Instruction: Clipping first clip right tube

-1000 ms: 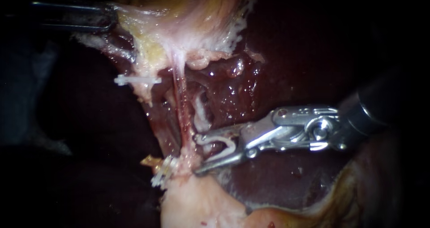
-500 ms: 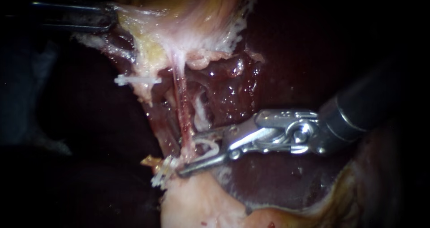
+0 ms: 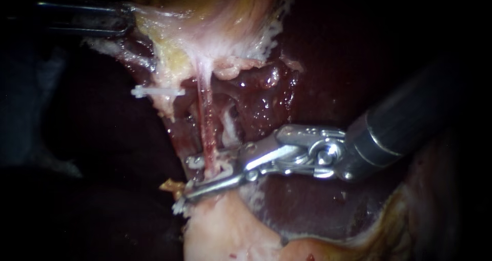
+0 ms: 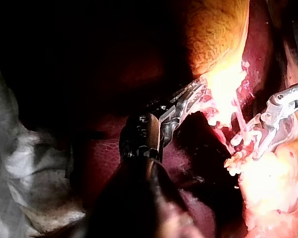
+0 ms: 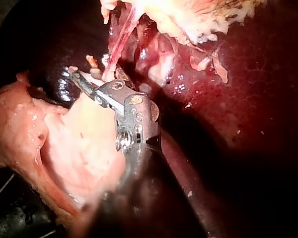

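Endoscope: gallbladder (image 3: 205, 15) on top, the left instrument (image 3: 125, 21) clamped on its left edge. From it the right tube (image 3: 206, 122) runs down, liver (image 3: 318, 76) behind and to the right. The right instrument (image 3: 190, 179) comes from the right, jaws apart, straddling the tube low down. An upper clip (image 3: 156, 92) lies left of the tube, a lower clip (image 3: 179, 205) just under the jaw tips.

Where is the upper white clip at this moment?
In the endoscope view the upper white clip sits left of centre. It lies crosswise on pale tissue, just left of the stretched pink tube and well above the lower clip.
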Controlling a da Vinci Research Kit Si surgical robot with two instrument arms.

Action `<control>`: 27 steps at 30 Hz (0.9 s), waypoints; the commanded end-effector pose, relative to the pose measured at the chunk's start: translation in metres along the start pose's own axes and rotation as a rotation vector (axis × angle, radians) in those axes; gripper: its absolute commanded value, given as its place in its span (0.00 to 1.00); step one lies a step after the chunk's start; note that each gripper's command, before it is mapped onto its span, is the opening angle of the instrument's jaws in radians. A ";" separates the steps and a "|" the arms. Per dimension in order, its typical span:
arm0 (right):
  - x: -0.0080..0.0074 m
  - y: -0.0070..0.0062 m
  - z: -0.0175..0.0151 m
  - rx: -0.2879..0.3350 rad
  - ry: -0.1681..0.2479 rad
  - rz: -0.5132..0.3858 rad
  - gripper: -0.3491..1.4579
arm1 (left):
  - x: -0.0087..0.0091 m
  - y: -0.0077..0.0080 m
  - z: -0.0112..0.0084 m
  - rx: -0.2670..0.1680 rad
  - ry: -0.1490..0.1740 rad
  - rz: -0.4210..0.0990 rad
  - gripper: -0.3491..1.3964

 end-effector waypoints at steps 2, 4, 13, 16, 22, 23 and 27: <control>0.0001 0.0000 0.0002 0.002 0.004 0.000 0.47 | 0.0000 0.0000 0.0000 0.000 0.000 0.000 0.00; 0.0001 0.0001 0.0004 0.004 0.006 -0.001 0.47 | 0.0000 0.0000 0.0000 0.000 0.000 0.000 0.00; 0.0000 -0.0002 0.0006 0.018 0.029 0.003 0.47 | 0.0000 0.0000 0.0000 0.000 0.000 0.000 0.00; 0.0000 -0.0007 0.0008 0.022 0.037 0.002 0.47 | 0.0000 0.0000 0.0000 0.000 0.000 0.000 0.00; 0.0003 -0.0028 0.0014 0.093 0.041 -0.007 0.47 | 0.0000 0.0000 0.0000 0.000 0.000 0.000 0.00; 0.0003 -0.0031 0.0015 0.103 0.037 -0.009 0.47 | 0.0000 0.0000 0.0000 0.000 0.000 0.000 0.00; 0.0008 -0.0045 0.0018 0.149 0.024 -0.016 0.47 | 0.0000 0.0000 0.0000 0.000 0.000 0.000 0.00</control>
